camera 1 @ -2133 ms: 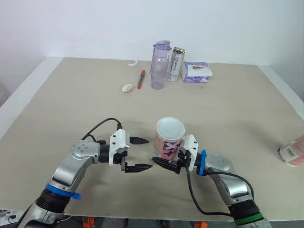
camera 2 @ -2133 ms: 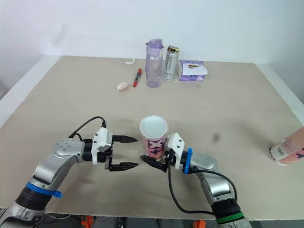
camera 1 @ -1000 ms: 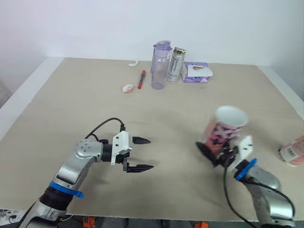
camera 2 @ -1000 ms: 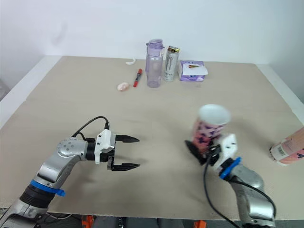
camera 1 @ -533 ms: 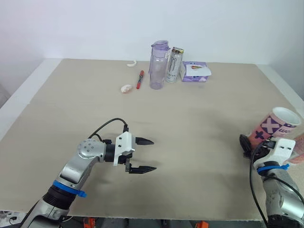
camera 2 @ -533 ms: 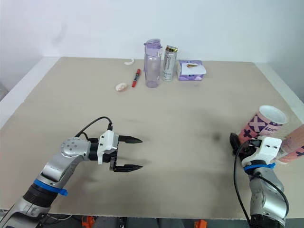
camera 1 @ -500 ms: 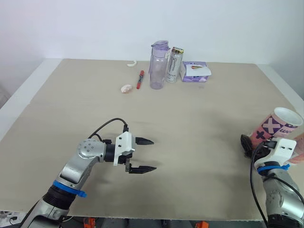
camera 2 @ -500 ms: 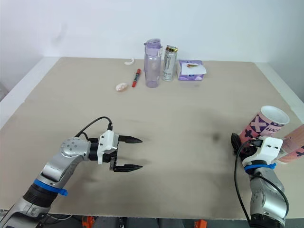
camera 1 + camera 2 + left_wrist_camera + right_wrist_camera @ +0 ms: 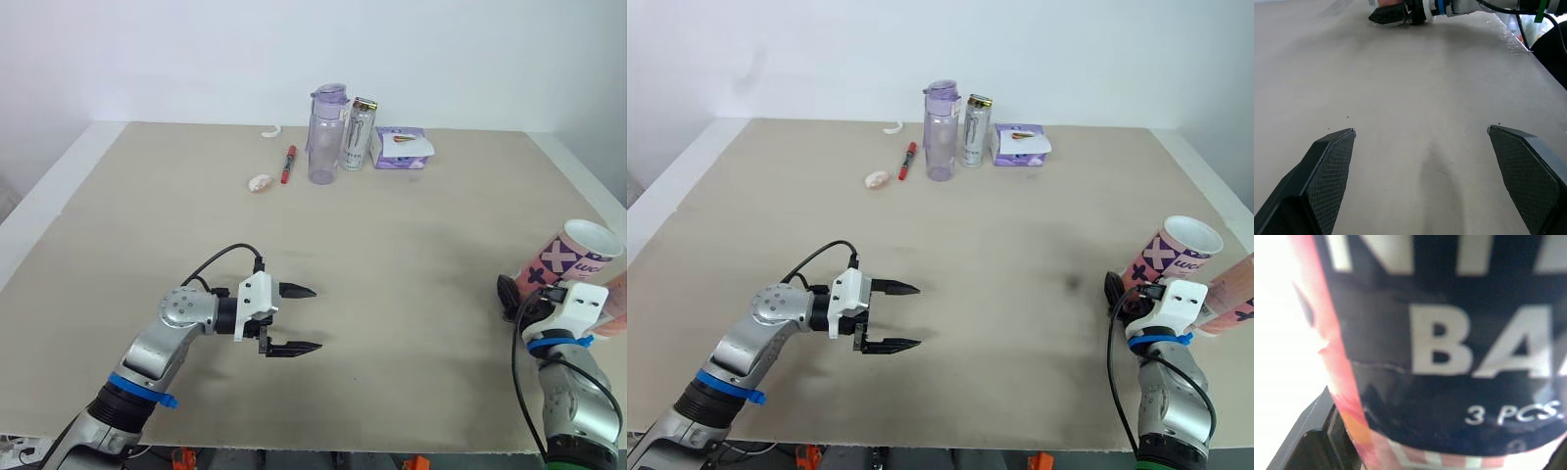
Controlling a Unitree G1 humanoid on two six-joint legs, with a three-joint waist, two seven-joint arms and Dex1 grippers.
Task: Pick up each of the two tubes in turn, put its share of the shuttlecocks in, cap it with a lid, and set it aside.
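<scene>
The right gripper [image 9: 516,295] clamps the base of the pink shuttlecock tube [image 9: 576,260]; it leans, white-topped, at the table's [image 9: 147,215] right edge, just beside a second tube [image 9: 617,305]. The left gripper [image 9: 312,319] hovers wide open over the table's middle.

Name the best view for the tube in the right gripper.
Right eye view: the whole tube shows, tilted, with the right gripper at its base. Left eye view is similar. Right wrist view gives a close-up of its printed label.
</scene>
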